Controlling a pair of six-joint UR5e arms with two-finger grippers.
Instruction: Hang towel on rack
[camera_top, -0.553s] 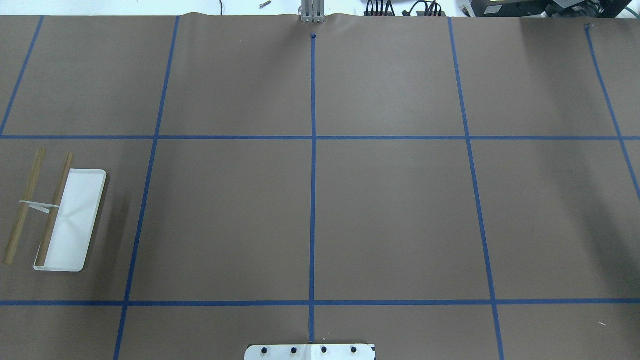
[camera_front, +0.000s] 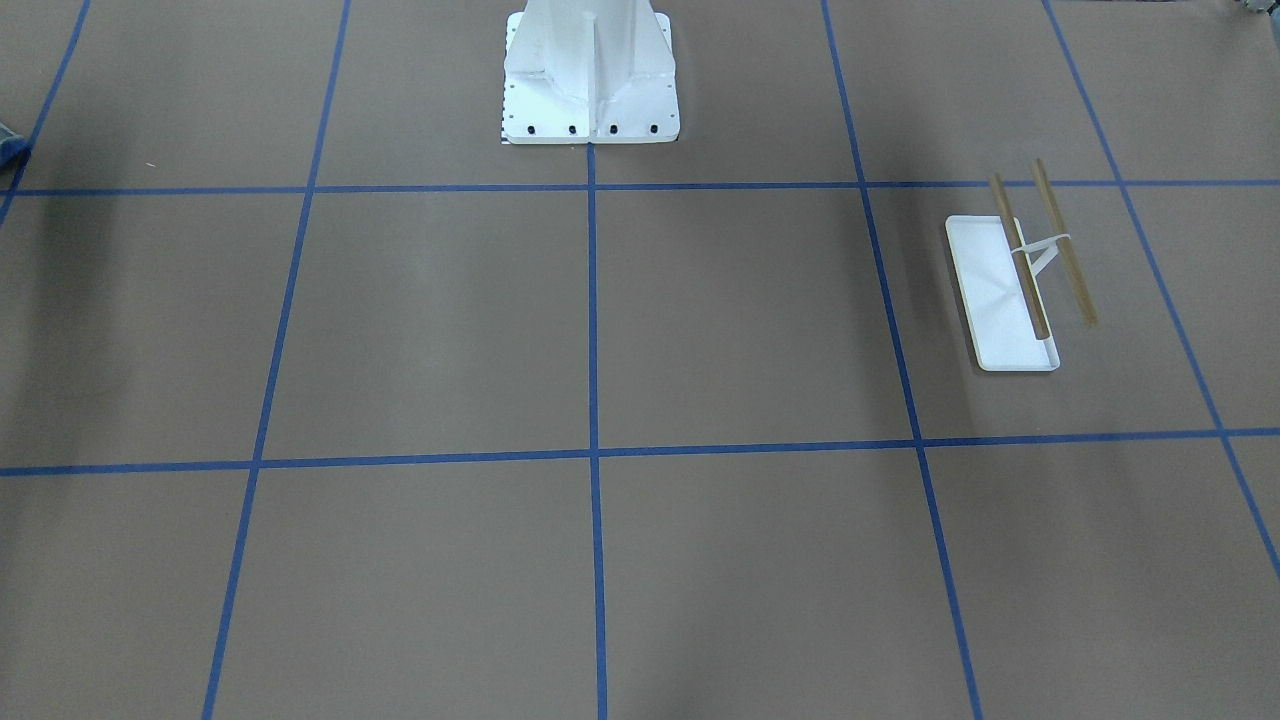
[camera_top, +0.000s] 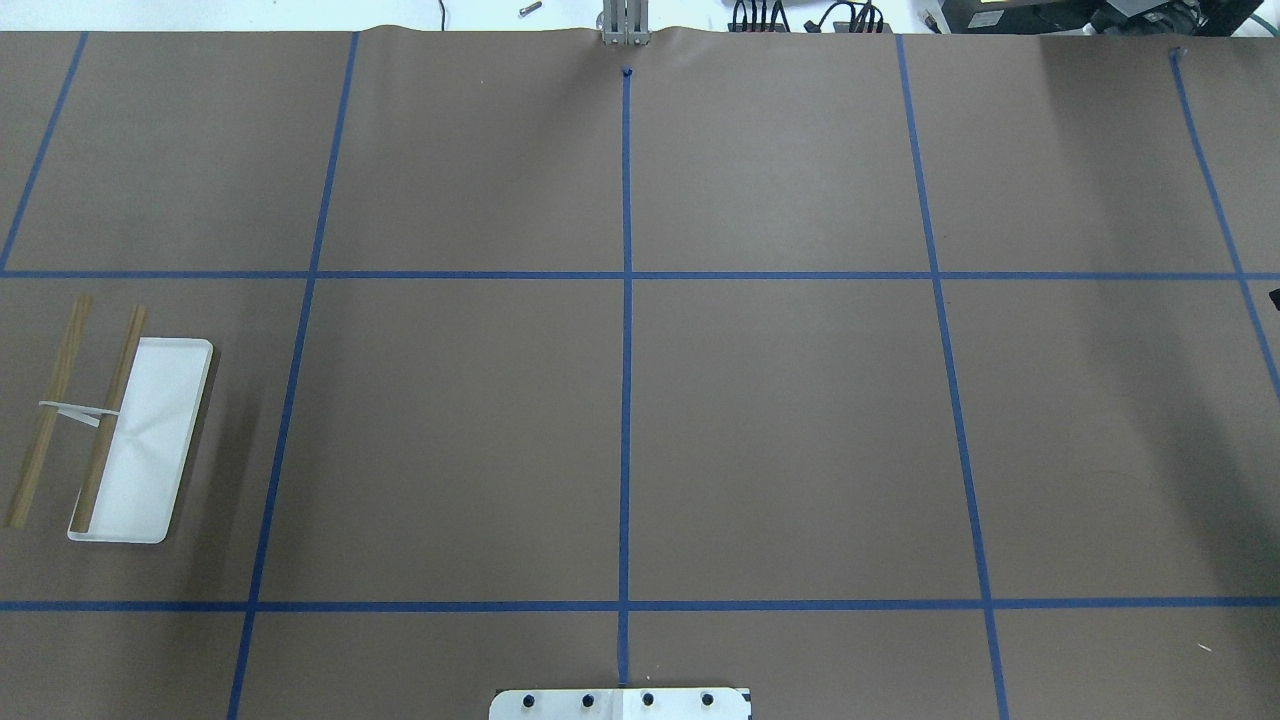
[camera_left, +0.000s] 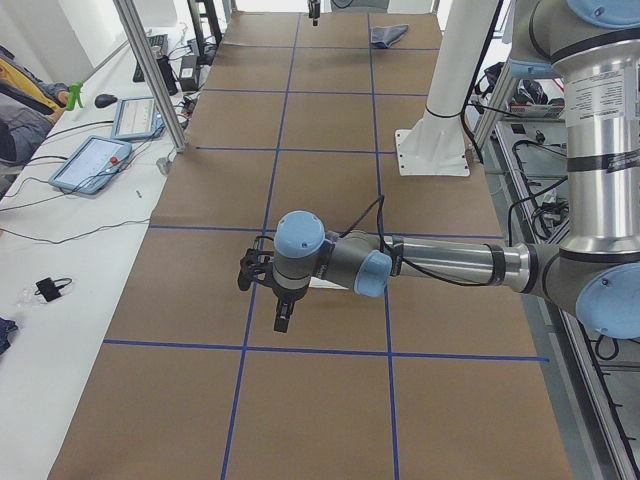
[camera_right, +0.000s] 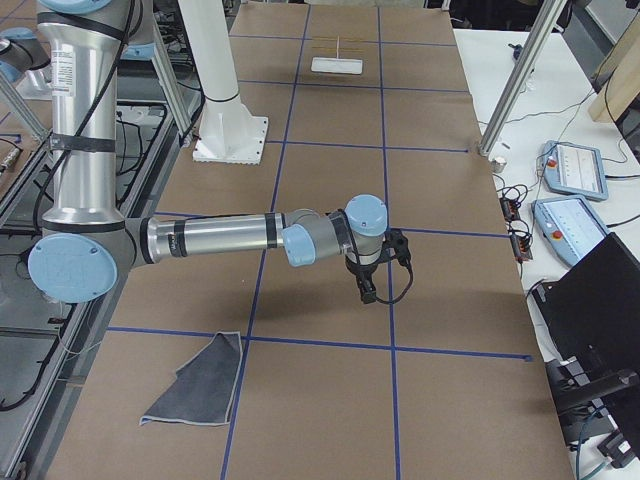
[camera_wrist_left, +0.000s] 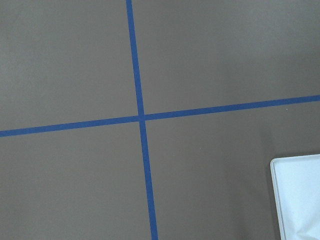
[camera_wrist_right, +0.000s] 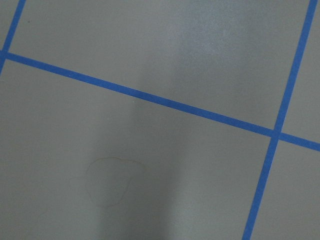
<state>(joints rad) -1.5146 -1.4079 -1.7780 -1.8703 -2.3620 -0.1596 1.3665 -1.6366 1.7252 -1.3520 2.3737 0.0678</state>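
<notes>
**Hardly anything has moved; the towel lies off my right arm**

Only a dark sliver (camera_top: 1276, 296) has crept in at the right edge of the overhead view since the earlier frame. I take it for part of the right arm, but I can't be sure. The rack (camera_top: 160, 440) sits where it was.

Going from the left, the rack stands at the table's left end. Its two rods (camera_top: 36, 455) are bare and run roughly away from the robot. My left gripper (camera_left: 284, 318) hangs near it, pointing down, and its wrist camera catches the tray corner (camera_wrist_left: 297, 200). The pedestal (camera_front: 590, 70) is mid-table. My right gripper (camera_right: 366, 290) also points down over the table. Both show only in side views, so I cannot tell if either is spread or pressed together.

The towel (camera_right: 200, 385) lies grey side up at the right end, past the right gripper and closer to the robot's edge. I judge the right arm the nearer one for the pick.
</notes>
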